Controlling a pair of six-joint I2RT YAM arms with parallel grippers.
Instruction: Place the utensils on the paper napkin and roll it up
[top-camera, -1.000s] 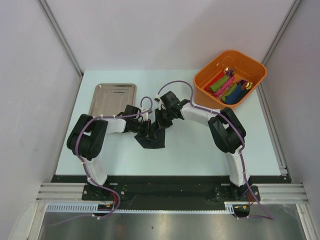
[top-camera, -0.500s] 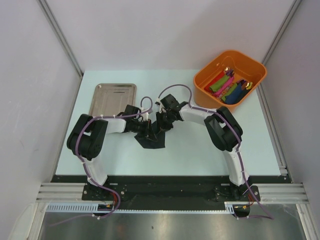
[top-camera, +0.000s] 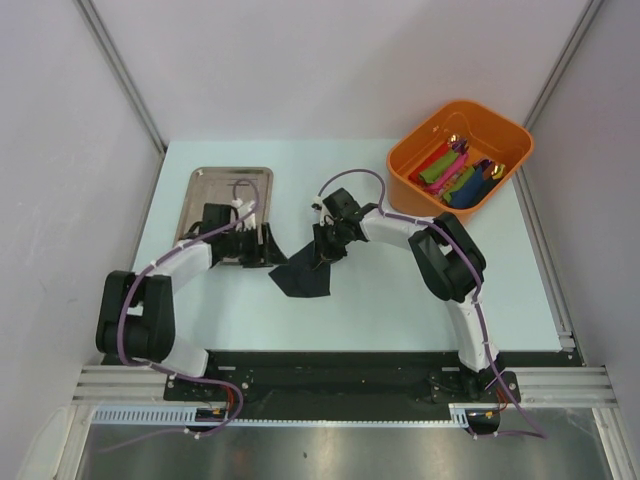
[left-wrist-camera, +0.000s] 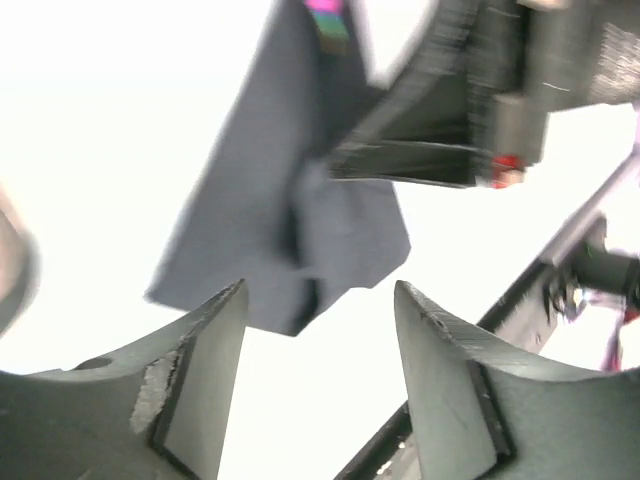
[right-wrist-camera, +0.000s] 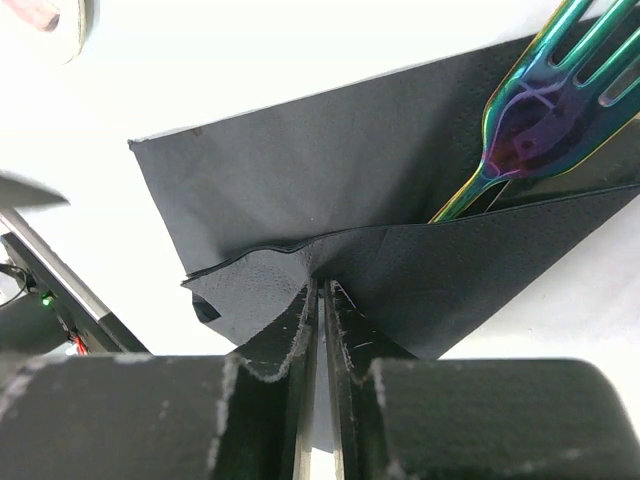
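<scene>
Left arm (top-camera: 150, 300) has swung off toward 9 o'clock since a second ago. Its jaws, then closed down at the napkin (top-camera: 300, 275), now stand open and empty by the near edge of the tray (top-camera: 205, 180).

Napkin lies mid-bench (top-camera: 400, 300); tray at 10 o'clock from it, orange bin (top-camera: 500, 140) at 2 o'clock.

Right jaws: closed, pinching a doubled flap at the napkin's 1 o'clock corner. Wrist view shows paper creased right at the tips.

Fork (right-wrist-camera: 540, 110) sits inside the fold. Tines stick out at 2 o'clock from the right jaws and the neck goes under the flap. It is not between the jaws but beside them, near.

From the left wrist, the napkin (left-wrist-camera: 290, 230) is ahead of the open jaws at 12 o'clock, apart from them. A rainbow sliver shows at its far end.

Reading: right likely holds the flap over the fork so the wrap stays folded while left lets go to regrip. Roll begun, still a loose fold, not tight.
</scene>
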